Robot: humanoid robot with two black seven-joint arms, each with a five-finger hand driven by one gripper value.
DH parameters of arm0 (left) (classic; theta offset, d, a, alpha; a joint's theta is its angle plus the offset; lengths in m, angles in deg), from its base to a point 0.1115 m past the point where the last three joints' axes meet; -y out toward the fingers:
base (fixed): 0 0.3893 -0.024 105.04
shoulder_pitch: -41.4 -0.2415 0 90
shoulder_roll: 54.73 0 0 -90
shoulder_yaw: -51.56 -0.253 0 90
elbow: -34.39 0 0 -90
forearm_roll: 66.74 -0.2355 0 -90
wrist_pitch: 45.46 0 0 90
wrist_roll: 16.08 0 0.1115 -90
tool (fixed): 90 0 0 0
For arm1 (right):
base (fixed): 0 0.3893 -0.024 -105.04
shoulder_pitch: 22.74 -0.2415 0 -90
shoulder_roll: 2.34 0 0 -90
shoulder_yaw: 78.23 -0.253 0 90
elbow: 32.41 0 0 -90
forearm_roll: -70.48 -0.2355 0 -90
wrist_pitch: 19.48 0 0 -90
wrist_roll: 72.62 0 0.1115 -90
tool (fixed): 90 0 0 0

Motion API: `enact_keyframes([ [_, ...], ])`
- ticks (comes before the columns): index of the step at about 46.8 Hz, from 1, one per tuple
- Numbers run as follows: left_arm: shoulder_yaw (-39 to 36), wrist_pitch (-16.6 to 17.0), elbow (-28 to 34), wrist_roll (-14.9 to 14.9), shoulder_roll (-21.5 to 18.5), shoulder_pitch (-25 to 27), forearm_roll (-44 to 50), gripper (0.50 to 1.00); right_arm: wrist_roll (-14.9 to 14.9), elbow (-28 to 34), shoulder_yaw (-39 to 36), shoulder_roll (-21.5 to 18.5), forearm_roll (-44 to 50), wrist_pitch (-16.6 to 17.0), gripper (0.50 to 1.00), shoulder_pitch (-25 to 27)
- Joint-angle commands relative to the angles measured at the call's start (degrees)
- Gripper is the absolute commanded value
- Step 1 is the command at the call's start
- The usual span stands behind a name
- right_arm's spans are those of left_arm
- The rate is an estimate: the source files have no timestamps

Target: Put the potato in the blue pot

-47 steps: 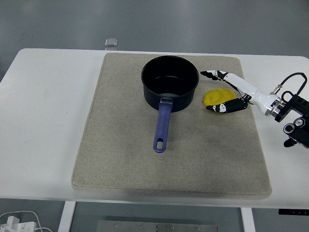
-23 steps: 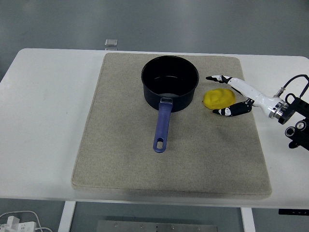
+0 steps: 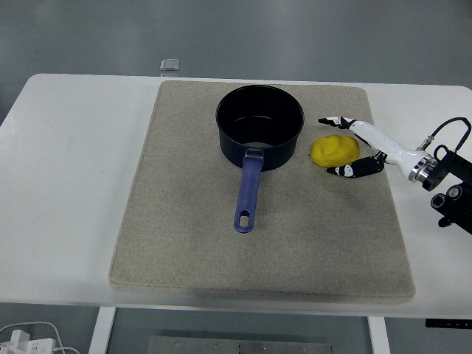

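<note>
Potato (image 3: 334,150): right of centre on mat (image 3: 184,243), just beside pot (image 3: 259,125), ungrasped; right hand (image 3: 354,147), fingers spread around it, has drawn back rightward, so pickup looks not yet secured.

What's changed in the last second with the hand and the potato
The right hand has drawn back to the right, its fingers coming off the potato, which now lies uncovered on the mat. The potato, blue pot and mat have stayed put.
</note>
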Motion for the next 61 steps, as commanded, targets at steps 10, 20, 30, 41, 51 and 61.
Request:
enact_keyframes([
  [10, 0.04, 0.0, 0.0, 0.01, 0.0, -0.02, 0.0, 0.992, -0.01, 1.0, -0.04, -0.09, -0.31, 1.39, 0.64, -0.03],
  [20, -0.05, 0.0, 0.0, 0.01, 0.0, -0.02, 0.0, 0.994, -0.01, 1.0, -0.04, 0.0, -0.4, 1.39, 0.5, -0.03],
  [30, -0.05, 0.0, 0.0, 0.01, 0.0, -0.02, 0.0, 0.992, -0.01, 0.92, -0.56, -0.09, -0.4, -0.45, 0.5, -0.03],
  [41, -0.04, 0.0, 0.0, 0.01, 0.0, -0.02, 0.0, 0.992, -0.01, 1.0, -0.56, -0.18, -0.4, -0.63, 0.5, -0.03],
  [51, 0.04, 0.0, 0.0, 0.01, 0.0, -0.02, 0.0, 0.992, -0.01, 1.0, -0.56, -0.09, -0.4, -0.54, 0.5, -0.12],
  [61, 0.04, 0.0, 0.0, 0.01, 0.0, -0.02, 0.0, 0.994, -0.01, 1.0, -0.56, 0.0, -0.4, -0.54, 0.5, -0.2],
])
